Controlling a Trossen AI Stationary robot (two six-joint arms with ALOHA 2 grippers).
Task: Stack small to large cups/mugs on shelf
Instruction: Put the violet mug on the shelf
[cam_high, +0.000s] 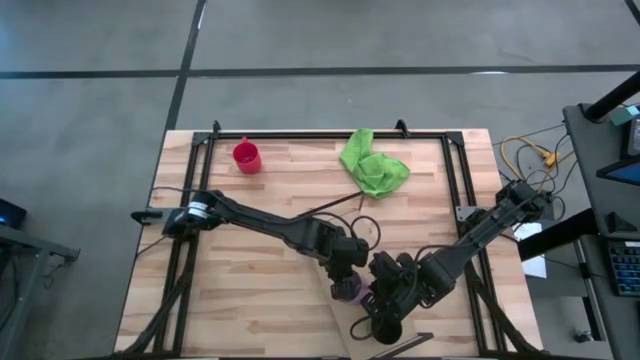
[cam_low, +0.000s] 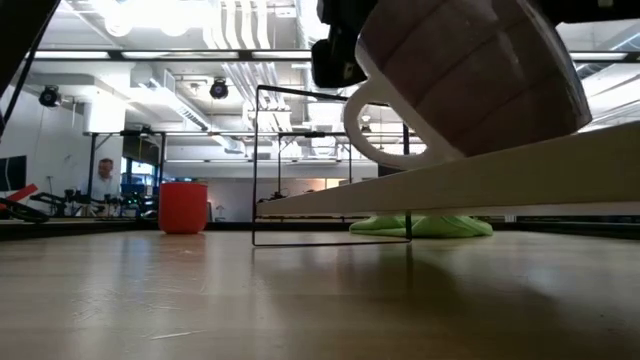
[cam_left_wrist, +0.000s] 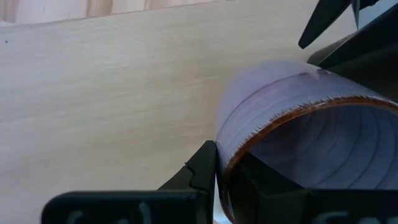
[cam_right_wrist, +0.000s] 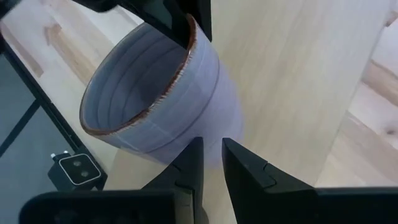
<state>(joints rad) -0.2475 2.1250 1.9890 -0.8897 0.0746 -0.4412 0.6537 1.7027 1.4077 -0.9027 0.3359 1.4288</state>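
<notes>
The purple cup (cam_high: 347, 290) with a brown rim and a handle (cam_low: 372, 130) sits tilted on the light-wood shelf plank (cam_low: 450, 185) near the table's near edge. My left gripper (cam_high: 350, 268) is shut on its rim. My right gripper (cam_right_wrist: 212, 155) stands right beside the cup's outer wall (cam_right_wrist: 205, 99), fingers nearly together with nothing between them; I cannot tell whether they touch it. The red cup (cam_high: 247, 157) stands upright on its base at the table's far left and also shows in the low view (cam_low: 183, 207). I cannot make out the dark cup. My left gripper pinches the purple cup's wall at the rim (cam_left_wrist: 231, 163), one finger outside (cam_left_wrist: 202, 163) and one inside the cup (cam_left_wrist: 264, 183). The cup is tilted, its mouth turned away from the right gripper and its lower side toward the shelf plank.
A crumpled green cloth (cam_high: 373, 165) lies at the far middle of the slatted tabletop (cam_high: 250, 230). A thin black wire frame (cam_low: 330, 240) stands under the plank. A black rail (cam_high: 320, 135) runs round the table's edges. A person (cam_low: 103, 180) is in the room beyond.
</notes>
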